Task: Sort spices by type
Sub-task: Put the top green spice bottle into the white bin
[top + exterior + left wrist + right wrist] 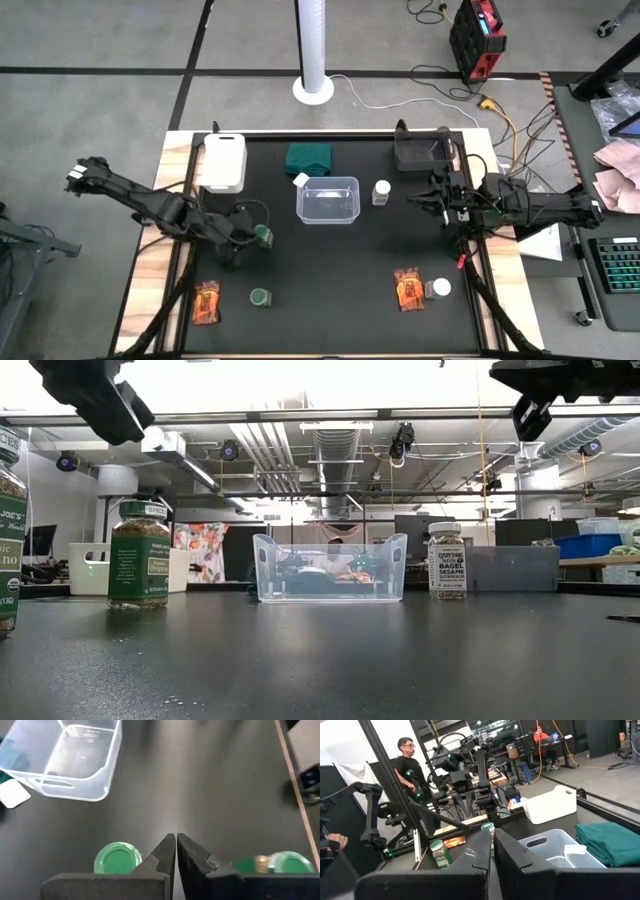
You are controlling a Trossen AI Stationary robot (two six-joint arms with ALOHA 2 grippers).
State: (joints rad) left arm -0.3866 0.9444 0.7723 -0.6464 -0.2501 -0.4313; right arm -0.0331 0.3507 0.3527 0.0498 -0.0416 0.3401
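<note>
Two green-lidded jars stand at the left, one (263, 235) just beside my left gripper (236, 248) and one (259, 297) nearer the front edge. The left wrist view shows those lids (117, 858) (287, 862) on either side of the shut, empty left gripper (176, 845), which hangs above the table. White-lidded jars stand right of the bin (381, 192) and at the front right (438, 288). Orange-red packets lie at the front left (207, 302) and front right (408, 288). My right gripper (418, 199) hangs shut and empty at the right (492, 842).
A clear plastic bin (328, 200) sits mid-table. Behind it lie a dark green cloth (309, 157), a white tub (222, 162) and a black tray (420, 153). A person (407, 765) stands beyond the table in the right wrist view.
</note>
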